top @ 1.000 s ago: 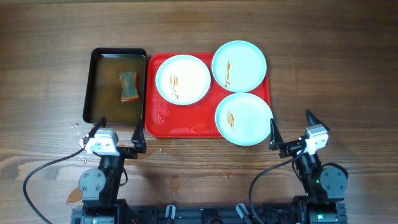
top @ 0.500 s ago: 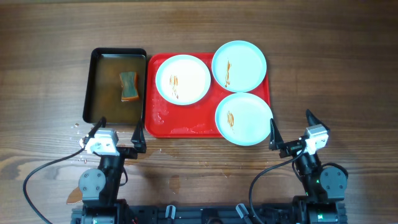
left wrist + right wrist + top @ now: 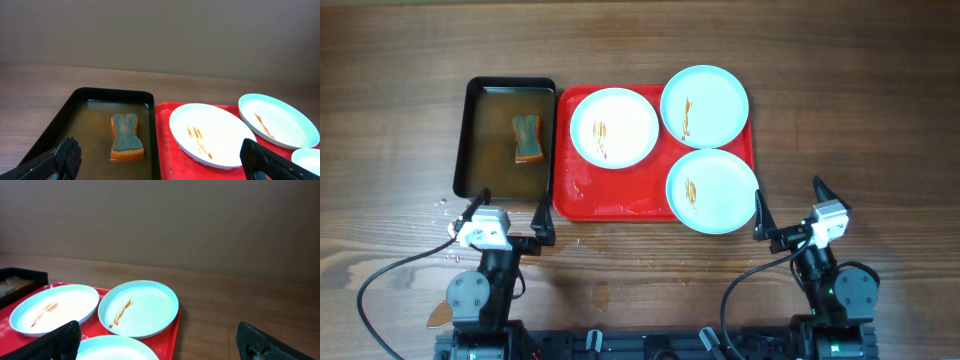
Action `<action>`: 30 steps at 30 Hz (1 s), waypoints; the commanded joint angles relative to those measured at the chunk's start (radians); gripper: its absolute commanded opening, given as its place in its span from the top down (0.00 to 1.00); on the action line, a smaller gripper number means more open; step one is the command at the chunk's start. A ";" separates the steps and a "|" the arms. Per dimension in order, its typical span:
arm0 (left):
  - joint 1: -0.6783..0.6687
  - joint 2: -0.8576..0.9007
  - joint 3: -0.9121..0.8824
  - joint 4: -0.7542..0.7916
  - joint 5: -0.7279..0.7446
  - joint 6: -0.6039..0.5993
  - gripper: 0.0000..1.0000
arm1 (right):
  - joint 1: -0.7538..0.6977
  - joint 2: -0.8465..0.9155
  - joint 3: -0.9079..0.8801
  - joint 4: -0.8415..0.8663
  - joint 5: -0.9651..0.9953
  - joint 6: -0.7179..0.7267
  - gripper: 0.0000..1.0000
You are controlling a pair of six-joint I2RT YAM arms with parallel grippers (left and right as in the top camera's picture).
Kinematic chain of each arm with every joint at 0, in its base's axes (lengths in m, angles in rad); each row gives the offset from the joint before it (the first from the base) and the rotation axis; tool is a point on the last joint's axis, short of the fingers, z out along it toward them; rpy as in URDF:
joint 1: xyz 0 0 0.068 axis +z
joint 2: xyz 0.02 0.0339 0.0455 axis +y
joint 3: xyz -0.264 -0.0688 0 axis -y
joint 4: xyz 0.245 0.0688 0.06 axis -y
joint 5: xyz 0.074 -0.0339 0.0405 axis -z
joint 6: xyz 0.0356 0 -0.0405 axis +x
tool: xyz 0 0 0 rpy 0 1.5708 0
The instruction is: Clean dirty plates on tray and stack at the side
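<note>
delta: nothing has moved since the earlier overhead frames; arms, plates and pan sit as before.
plates: 3, all on the tray, each with a brown-orange smear in the middle.
white round shallow plate (image 3: 614, 127): far-left part of the tray.
far pale aqua round plate (image 3: 705, 105): tray's far-right corner, overhanging the far rim.
near pale aqua round plate (image 3: 712, 190): tray's near-right corner, overhanging the near rim.
large red rectangular plastic tray (image 3: 610, 205): 1, mid-table; near-left part bare.
left gripper (image 3: 512, 202): by the table's near edge, at the pan's near edge; jaws spread wide, nothing held.
right gripper (image 3: 787, 192): by the near edge, just right of the near aqua plate; jaws spread wide, nothing held.
black rectangular pan (image 3: 472, 140): 1, just beside the tray's left edge, holding brownish water.
orange sponge with grey-green top (image 3: 527, 138): 1, lying in the pan.
in the way: the near aqua plate lies between the right gripper and the far aqua plate.
</note>
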 commanded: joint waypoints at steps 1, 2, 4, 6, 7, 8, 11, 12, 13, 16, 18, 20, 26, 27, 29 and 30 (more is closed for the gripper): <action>0.004 -0.006 -0.004 -0.003 0.029 0.004 0.00 | 0.006 0.000 -0.001 0.011 -0.040 0.042 0.00; 0.004 -0.006 -0.004 0.002 0.054 0.005 0.00 | 0.006 0.000 -0.001 0.028 -0.059 0.045 0.00; 0.004 -0.006 -0.002 0.019 0.082 0.004 0.00 | 0.006 0.000 0.002 0.079 -0.081 0.046 0.00; 0.004 -0.006 0.023 0.032 0.132 -0.002 0.00 | 0.006 0.000 0.039 0.123 -0.092 0.050 0.00; 0.005 -0.004 0.058 0.029 0.132 -0.022 0.00 | 0.006 0.000 0.066 0.141 -0.092 0.050 0.00; 0.004 0.003 0.089 0.028 0.132 -0.022 0.00 | 0.005 0.000 0.090 0.159 -0.092 0.050 0.00; 0.005 0.065 0.201 0.002 0.132 -0.021 0.00 | 0.006 0.001 0.161 0.194 -0.105 0.049 0.00; 0.005 0.114 0.262 -0.016 0.132 -0.021 0.00 | 0.006 0.010 0.196 0.193 -0.118 0.050 0.00; 0.004 0.173 0.322 -0.032 0.132 -0.021 0.00 | 0.006 0.028 0.232 0.193 -0.127 0.050 0.00; 0.005 0.332 0.496 -0.107 0.132 -0.021 0.00 | 0.006 0.112 0.323 0.193 -0.163 0.049 0.00; 0.004 0.447 0.652 -0.217 0.132 -0.021 0.00 | 0.006 0.213 0.397 0.190 -0.243 0.050 0.00; 0.005 0.548 0.794 -0.343 0.132 -0.020 0.00 | 0.006 0.323 0.470 0.188 -0.301 0.086 0.01; 0.005 0.934 1.241 -0.802 0.131 0.010 0.00 | 0.006 0.801 0.832 0.035 -0.613 0.177 0.00; 0.005 0.994 1.299 -0.871 0.124 0.013 0.00 | 0.006 0.876 0.904 -0.034 -0.655 0.177 0.00; 0.005 1.134 1.413 -1.005 0.113 0.013 0.00 | 0.006 1.022 1.048 -0.198 -0.710 0.175 0.00; 0.004 1.192 1.440 -1.040 0.113 0.013 0.00 | 0.006 1.099 1.115 -0.272 -0.724 0.171 0.00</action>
